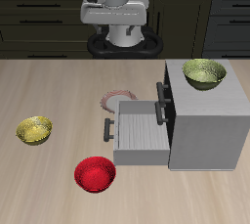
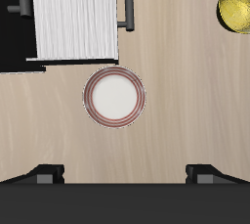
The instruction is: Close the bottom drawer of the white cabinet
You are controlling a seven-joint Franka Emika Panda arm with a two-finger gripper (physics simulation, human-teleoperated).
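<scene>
- Our end effector [image 2: 125,174] hangs high over the counter [image 1: 59,91], well apart from everything on it; in the wrist view its two fingertips [image 2: 46,173] show far apart, so we read it as spread wide and holding nothing.
- Straight under us in that view lies a white plate with a reddish rim [image 2: 114,97], on bare wood.
- Our target, the bottom drawer [image 1: 140,130] of the white cabinet [image 1: 205,120], is pulled well out, and its tray looks empty.
- At its front panel we see the small dark bar handle [image 1: 109,129], on the side facing away from the cabinet body.
- On top of the cabinet rests an olive-green bowl [image 1: 204,72]; a yellow bowl [image 1: 34,129] sits well apart from the cabinet, and a red bowl [image 1: 95,173] sits near the drawer's front corner, toward the counter's front edge.
- We judge the task as barely begun: this is the approach step, with no contact on the drawer yet.
- Next we would need to come down outside the front panel, beside the handle, and then push squarely toward the cabinet.
- We should watch the plate and the red bowl, both near that panel, on the way down.
</scene>
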